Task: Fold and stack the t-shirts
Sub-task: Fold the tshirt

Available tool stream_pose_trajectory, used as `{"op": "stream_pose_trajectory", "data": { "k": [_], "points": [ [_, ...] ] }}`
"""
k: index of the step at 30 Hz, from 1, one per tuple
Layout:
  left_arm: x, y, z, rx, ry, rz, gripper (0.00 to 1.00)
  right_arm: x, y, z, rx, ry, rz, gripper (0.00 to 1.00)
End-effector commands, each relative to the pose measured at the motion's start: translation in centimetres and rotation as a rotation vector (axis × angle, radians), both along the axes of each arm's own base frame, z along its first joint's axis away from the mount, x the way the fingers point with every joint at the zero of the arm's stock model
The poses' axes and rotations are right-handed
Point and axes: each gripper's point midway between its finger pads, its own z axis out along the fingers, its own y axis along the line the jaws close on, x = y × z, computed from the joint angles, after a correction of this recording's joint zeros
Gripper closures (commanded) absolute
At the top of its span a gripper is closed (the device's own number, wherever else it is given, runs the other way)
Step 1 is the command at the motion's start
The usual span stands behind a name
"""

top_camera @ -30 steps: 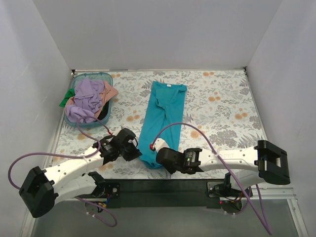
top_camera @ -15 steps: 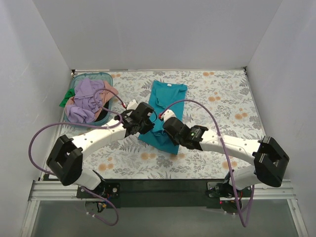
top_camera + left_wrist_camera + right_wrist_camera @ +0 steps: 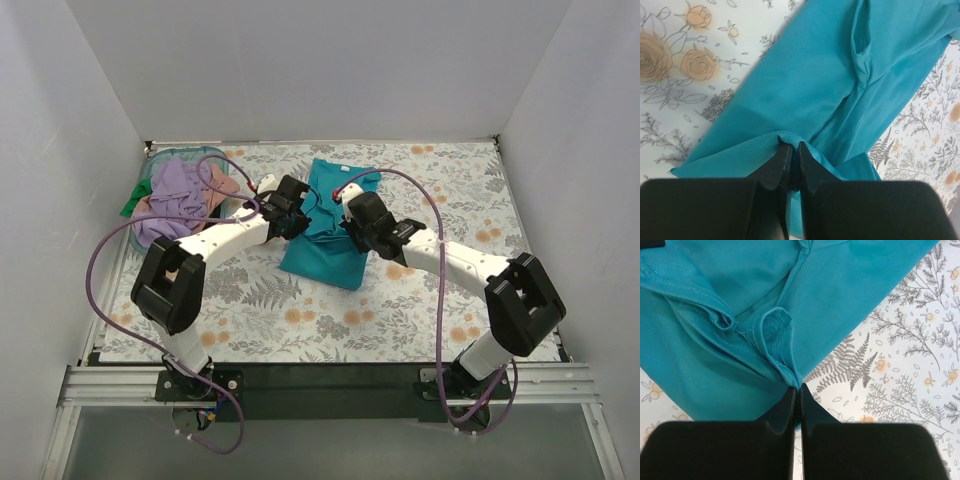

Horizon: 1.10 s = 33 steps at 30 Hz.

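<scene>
The teal-blue t-shirt (image 3: 325,255) lies on the floral table, its lower part lifted and doubled over toward the collar. My left gripper (image 3: 296,222) is shut on the shirt's hem at its left side; in the left wrist view the cloth (image 3: 805,85) is bunched between the black fingers (image 3: 781,160). My right gripper (image 3: 352,225) is shut on the hem at the right side; the right wrist view shows the stitched edge (image 3: 777,340) pinched at the fingertips (image 3: 805,399). Lavender (image 3: 175,195), salmon-pink (image 3: 222,186) and green (image 3: 130,206) shirts lie heaped at the left.
The teal plastic basket (image 3: 158,160) at the back left holds the heaped shirts. White walls close in the table on the left, back and right. Purple cables loop from both arms above the table. The black rail runs along the near edge.
Both grippers have carried the teal shirt's lower hem from the near edge up toward the collar, doubling the shirt over. Both arms are now stretched out far over the table.
</scene>
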Motion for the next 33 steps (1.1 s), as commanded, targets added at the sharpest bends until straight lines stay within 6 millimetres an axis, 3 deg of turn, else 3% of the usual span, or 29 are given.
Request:
{"op": "stream_pose_trajectory", "data": {
  "k": [1,8,15,17,18,20,21,22,24,25,26,28,29,31,32,33],
  "points": [
    [2.1,-0.6,1.6,0.002,-0.059,-0.012,1.0,2.7,1.3,2.3,0.054,-0.068,0.064,0.99],
    [5.1,-0.4,2.3,0.002,-0.096,0.038,1.0,5.5,0.6,2.2,0.053,-0.082,0.047,0.99],
    [7.6,0.0,0.8,0.012,-0.084,0.072,1.0,8.0,0.3,0.3,0.05,-0.064,0.044,0.99],
    [8.2,0.3,-0.5,0.025,-0.065,0.081,1.0,8.8,0.4,0.2,0.051,-0.073,0.044,0.99],
    [8.9,0.1,-0.3,0.024,-0.082,0.076,0.94,9.3,0.2,-0.8,0.043,-0.063,0.036,0.99],
    [9.6,0.4,-1.2,0.038,-0.075,0.087,0.8,10.3,0.3,-0.8,0.05,-0.066,0.023,0.87],
    [10.0,0.4,-1.0,0.044,-0.08,0.08,0.57,10.9,-0.1,-1.6,0.038,-0.056,0.0,0.8],
    [10.5,0.1,-0.3,0.038,-0.099,0.079,0.4,11.4,-0.2,-1.6,0.037,-0.059,-0.009,0.71],
    [11.0,0.2,0.6,0.04,-0.122,0.079,0.19,12.6,-0.2,-1.1,0.031,-0.078,-0.028,0.47],
    [11.2,0.2,1.4,0.041,-0.139,0.073,0.09,12.9,-0.4,-0.7,0.023,-0.091,-0.031,0.43],
    [11.3,0.3,2.8,0.032,-0.164,0.076,0.09,13.1,-0.6,-0.4,0.019,-0.101,-0.041,0.38],
    [10.9,0.5,4.1,0.026,-0.181,0.07,0.09,13.0,-0.6,0.9,0.036,-0.118,-0.05,0.02],
    [10.1,0.9,3.7,0.031,-0.167,0.069,0.08,12.7,-0.6,1.0,0.047,-0.114,-0.05,0.02],
    [8.9,1.4,5.6,0.01,-0.194,0.064,0.08,11.3,-0.3,1.4,0.093,-0.093,-0.03,0.02],
    [7.6,2.1,4.2,0.028,-0.162,0.06,0.08,10.8,-0.2,1.4,0.109,-0.082,-0.023,0.02],
    [6.8,2.5,5.7,0.015,-0.186,0.062,0.08,9.4,-0.3,1.4,0.134,-0.059,-0.003,0.02]
  ]
}}
